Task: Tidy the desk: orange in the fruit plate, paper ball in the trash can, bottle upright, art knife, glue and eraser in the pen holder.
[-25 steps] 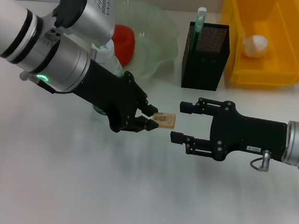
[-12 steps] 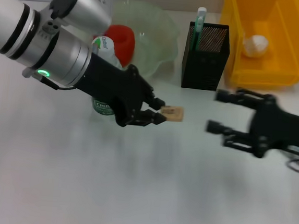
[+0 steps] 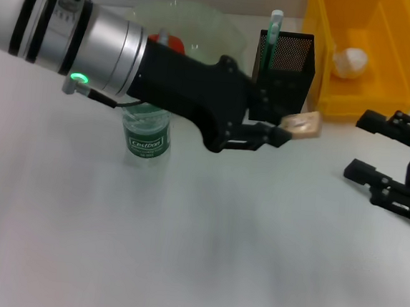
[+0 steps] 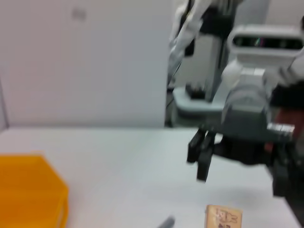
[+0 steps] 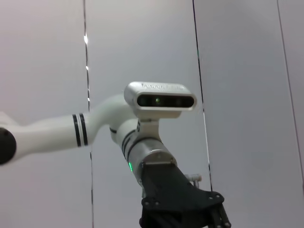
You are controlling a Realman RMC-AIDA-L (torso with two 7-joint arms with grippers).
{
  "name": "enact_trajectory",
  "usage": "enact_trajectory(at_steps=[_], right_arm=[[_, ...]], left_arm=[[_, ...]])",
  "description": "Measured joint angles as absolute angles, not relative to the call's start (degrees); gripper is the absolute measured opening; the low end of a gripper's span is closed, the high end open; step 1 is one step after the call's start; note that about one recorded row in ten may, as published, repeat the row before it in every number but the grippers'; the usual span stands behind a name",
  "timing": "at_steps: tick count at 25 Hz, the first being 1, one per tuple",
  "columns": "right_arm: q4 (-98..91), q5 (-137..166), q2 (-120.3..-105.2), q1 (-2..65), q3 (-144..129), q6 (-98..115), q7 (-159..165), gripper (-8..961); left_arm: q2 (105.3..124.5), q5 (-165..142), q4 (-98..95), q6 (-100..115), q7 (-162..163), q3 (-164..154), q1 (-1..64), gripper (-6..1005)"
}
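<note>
My left gripper [image 3: 284, 132] is shut on the tan eraser [image 3: 302, 125], held in the air just in front of the black mesh pen holder [image 3: 282, 75]; the eraser [image 4: 223, 218] also shows in the left wrist view. The mint-green art knife [image 3: 273, 31] stands in the pen holder. The bottle [image 3: 146, 135] stands upright under my left arm. Behind that arm, the orange [image 3: 173, 43] lies in the pale-green fruit plate [image 3: 202, 25]. A paper ball [image 3: 348, 62] rests inside the yellow trash can [image 3: 364, 56]. My right gripper [image 3: 362, 146] is open near the right edge. The glue is out of view.
The white desk [image 3: 182, 245] stretches wide in front of both arms. In the left wrist view, the right gripper [image 4: 203, 154] hangs above the desk. The right wrist view looks at my left arm [image 5: 156, 190] and its wrist camera against a grey wall.
My left gripper has carried the eraser to the right and farther back, up to the pen holder. My right gripper has drawn back to the right edge, still open.
</note>
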State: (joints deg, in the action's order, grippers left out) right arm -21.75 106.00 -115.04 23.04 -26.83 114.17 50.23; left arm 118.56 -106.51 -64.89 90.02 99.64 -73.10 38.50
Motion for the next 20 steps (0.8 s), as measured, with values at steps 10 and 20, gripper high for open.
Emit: enact_trajectory(at_steps=[10,20], right_arm=[[-21.1,105.59,-116.49,23.8,-25.64,115.02,48.66,687],[-21.0,105.99,-117.29,24.67,-25.99,114.05,47.9,675]], left_arm=[[118.59,-103.1,-65.05,92.04,99.51,-73.03,39.39,236],[118.74,-103.03,-64.96,92.3,99.49,-73.54,39.56,234]])
